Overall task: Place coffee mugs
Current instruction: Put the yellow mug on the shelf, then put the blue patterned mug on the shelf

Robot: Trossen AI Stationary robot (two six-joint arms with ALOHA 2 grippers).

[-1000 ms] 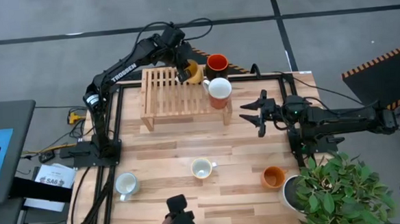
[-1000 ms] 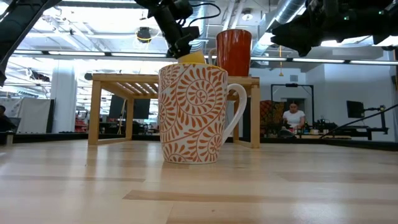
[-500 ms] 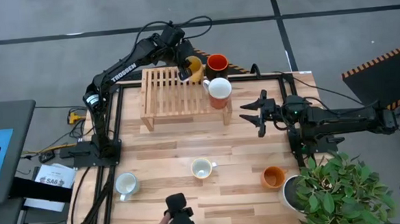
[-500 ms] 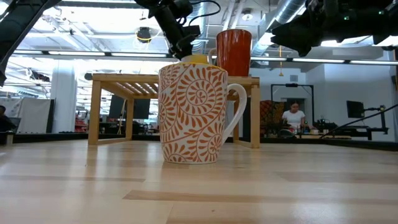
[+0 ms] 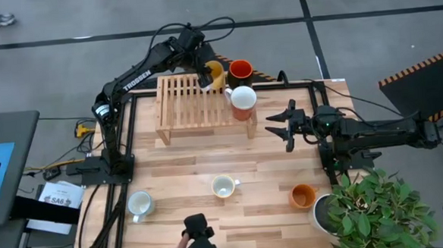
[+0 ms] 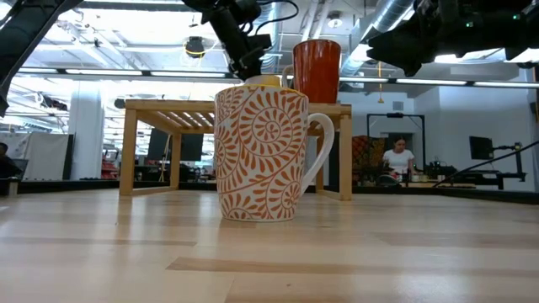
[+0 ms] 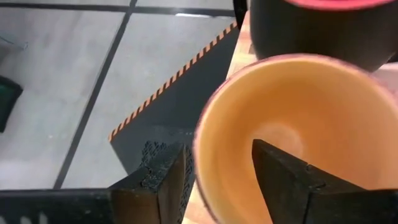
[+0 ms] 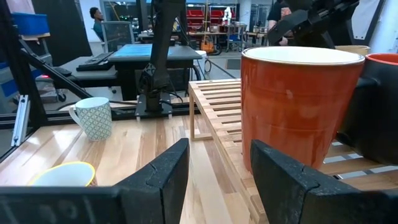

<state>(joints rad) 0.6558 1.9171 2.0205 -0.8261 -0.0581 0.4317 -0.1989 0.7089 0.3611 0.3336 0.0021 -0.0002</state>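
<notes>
An orange-yellow coffee mug (image 5: 217, 76) stands on the far right corner of the wooden slat rack (image 5: 190, 103), beside a red mug (image 5: 240, 68) and a white-lined red mug (image 5: 243, 100). My left gripper (image 5: 205, 78) hangs over it, open. In the left wrist view one finger (image 7: 280, 174) stands inside the mug (image 7: 298, 118) and the other finger (image 7: 158, 180) outside its wall, apart from it. My right gripper (image 5: 282, 125) waits open to the right of the rack, level with the white-lined mug (image 8: 298, 106).
On the near half of the table stand a patterned mug (image 5: 223, 187), a white mug (image 5: 138, 203) and an orange mug (image 5: 303, 196). A potted plant (image 5: 370, 207) fills the near right corner. Bare wood lies between the rack and these mugs.
In the low view the orange-yellow mug has sunk and levelled behind the patterned mug, coming down onto the rack. My left gripper has stayed over it at the rack's far right corner. My right arm has kept still.
</notes>
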